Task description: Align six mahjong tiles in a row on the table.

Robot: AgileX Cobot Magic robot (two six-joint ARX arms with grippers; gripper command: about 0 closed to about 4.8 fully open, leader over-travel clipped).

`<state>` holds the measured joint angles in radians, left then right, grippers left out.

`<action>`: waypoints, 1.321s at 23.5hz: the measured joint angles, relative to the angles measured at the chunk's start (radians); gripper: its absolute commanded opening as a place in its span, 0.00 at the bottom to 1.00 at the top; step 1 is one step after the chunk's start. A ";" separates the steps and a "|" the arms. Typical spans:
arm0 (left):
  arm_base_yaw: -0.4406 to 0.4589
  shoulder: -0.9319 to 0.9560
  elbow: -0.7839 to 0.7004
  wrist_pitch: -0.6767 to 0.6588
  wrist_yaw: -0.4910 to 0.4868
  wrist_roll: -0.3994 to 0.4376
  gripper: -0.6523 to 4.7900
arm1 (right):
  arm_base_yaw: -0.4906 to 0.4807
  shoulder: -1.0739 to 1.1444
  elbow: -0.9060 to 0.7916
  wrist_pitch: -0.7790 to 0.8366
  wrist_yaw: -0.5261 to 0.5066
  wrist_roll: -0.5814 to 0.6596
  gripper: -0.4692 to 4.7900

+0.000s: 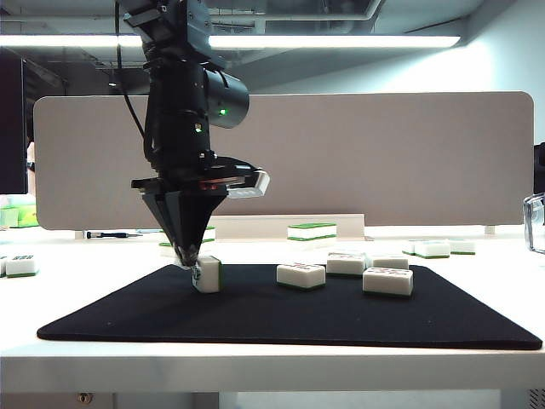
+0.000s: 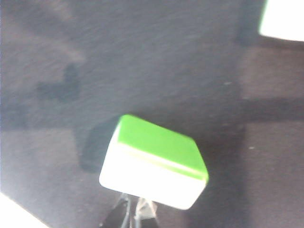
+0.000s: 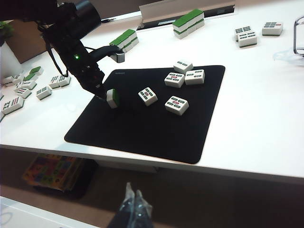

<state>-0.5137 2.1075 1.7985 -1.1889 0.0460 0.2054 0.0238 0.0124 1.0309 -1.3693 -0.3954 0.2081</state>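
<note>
Six mahjong tiles lie on a black mat point(image 1: 255, 319) on the white table point(image 3: 256, 114). One tile point(image 1: 207, 273) point(image 3: 112, 98) stands on its edge near the mat's left side, with its green back point(image 2: 159, 145) turned sideways. My left gripper point(image 1: 188, 258) point(image 2: 134, 212) points straight down, shut, with its tips against that tile's white side and nothing between them. Face up to its right lie the other tiles: one point(image 3: 147, 95), another point(image 3: 176, 105) and a cluster point(image 3: 184, 75). My right gripper point(image 3: 135, 197) hangs shut and empty well above the level of the table top.
Stacks of green-backed tiles point(image 3: 189, 21) point(image 3: 124, 39) stand behind the mat. Loose tiles point(image 3: 28, 85) are scattered at the table's left, and more point(image 3: 247, 35) at the far right. A grey partition point(image 1: 383, 153) closes the back. A clear object point(image 1: 535, 221) sits at the right edge.
</note>
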 measured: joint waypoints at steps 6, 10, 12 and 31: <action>-0.042 0.000 0.008 0.084 0.003 0.003 0.16 | 0.000 0.000 -0.027 -0.001 0.000 0.000 0.09; -0.041 0.000 0.009 0.192 -0.003 0.003 0.16 | 0.000 0.000 -0.027 -0.001 0.000 0.000 0.09; -0.045 0.000 0.009 0.219 -0.003 0.003 0.16 | 0.000 0.000 -0.027 -0.001 0.000 0.000 0.09; -0.064 0.000 0.009 0.177 -0.099 -0.019 0.80 | 0.000 0.000 -0.029 -0.001 0.001 0.000 0.09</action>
<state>-0.5777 2.1071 1.8072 -1.0119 -0.0532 0.1864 0.0238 0.0124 1.0019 -1.3701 -0.3946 0.2081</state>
